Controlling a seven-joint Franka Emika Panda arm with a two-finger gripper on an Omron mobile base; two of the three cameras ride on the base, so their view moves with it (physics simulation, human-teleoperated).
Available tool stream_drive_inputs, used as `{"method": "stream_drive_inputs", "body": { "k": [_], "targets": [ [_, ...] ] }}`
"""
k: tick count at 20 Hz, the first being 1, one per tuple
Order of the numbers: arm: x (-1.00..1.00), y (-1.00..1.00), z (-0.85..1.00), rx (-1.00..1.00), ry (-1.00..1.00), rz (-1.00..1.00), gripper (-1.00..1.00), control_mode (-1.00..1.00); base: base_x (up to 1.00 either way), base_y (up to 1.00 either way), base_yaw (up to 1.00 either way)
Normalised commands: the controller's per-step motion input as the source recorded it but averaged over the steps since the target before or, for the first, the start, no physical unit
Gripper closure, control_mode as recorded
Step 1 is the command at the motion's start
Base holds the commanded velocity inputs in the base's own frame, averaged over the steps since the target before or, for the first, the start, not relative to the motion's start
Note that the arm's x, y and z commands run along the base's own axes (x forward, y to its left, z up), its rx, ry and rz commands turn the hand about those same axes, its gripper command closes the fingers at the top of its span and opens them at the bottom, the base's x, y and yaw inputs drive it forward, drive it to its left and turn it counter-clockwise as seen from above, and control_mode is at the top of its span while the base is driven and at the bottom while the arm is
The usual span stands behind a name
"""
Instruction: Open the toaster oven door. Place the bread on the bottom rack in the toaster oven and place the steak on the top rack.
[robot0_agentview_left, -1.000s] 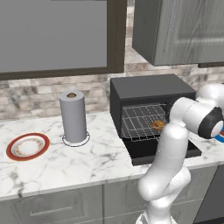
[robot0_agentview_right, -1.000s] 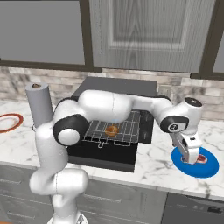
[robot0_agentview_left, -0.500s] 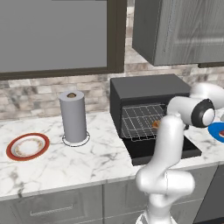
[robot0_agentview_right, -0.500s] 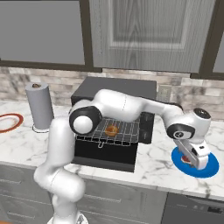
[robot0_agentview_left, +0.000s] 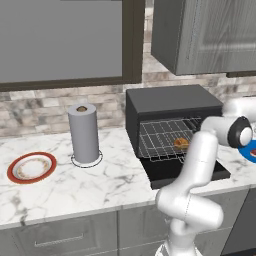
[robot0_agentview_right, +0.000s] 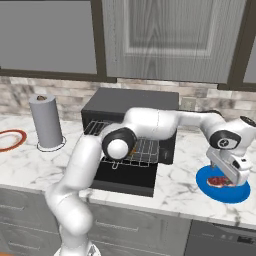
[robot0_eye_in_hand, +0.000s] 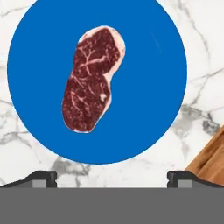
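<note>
Hovering over the steak (robot0_eye_in_hand: 92, 78), the end effector (robot0_agentview_right: 231, 172) now hangs just above the blue plate (robot0_agentview_right: 205, 181) near the tabletop's (robot0_agentview_left: 115, 182) right end, jaws spread wide and empty. In the hand view both fingertips (robot0_eye_in_hand: 41, 178) stand apart at the bottom, with the steak lying lengthwise on the plate ahead of them and a wooden board's corner (robot0_eye_in_hand: 210, 162) at the lower right.

Change over the last second: the hand has swung further right; a second ago it sat nearer the oven (robot0_agentview_right: 132, 105). The elbow has shifted too, now crossing in front of the oven mouth in the right base view. The base has not driven; the paper-towel roll (robot0_agentview_left: 84, 132) and the red-rimmed plate (robot0_agentview_left: 31, 167) at the left end keep their places.

Meaning for the task, as judged: the door (robot0_agentview_left: 185, 175) already lies folded down flat and the bread (robot0_agentview_left: 181, 143) sits on a rack (robot0_agentview_left: 160, 140) inside, so those steps look done. Which rack carries the bread I cannot tell for certain from these views. The steak leg is in hand: approach stage, no contact yet. The steak is thin and flat on the plate, so the descent likely needs to go nearly to the plate surface before closing, with the jaws set across its narrow waist.
</note>
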Motion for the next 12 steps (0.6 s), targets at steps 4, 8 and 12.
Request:
{"method": "stream_drive_inputs", "body": {
  "k": [4, 8, 12],
  "targets": [
    [0.19, 0.0, -0.47, 0.0, 0.0, 0.06, -1.0, -1.0, 0.0, 0.0, 0.0],
    [0.03, 0.0, -0.63, 0.0, -0.02, 0.05, -1.0, -1.0, 0.0, 0.0, 0.0],
    [0.04, 0.01, -0.21, -0.02, -0.12, 0.05, -1.0, -1.0, 0.0, 0.0, 0.0]
  ]
}}
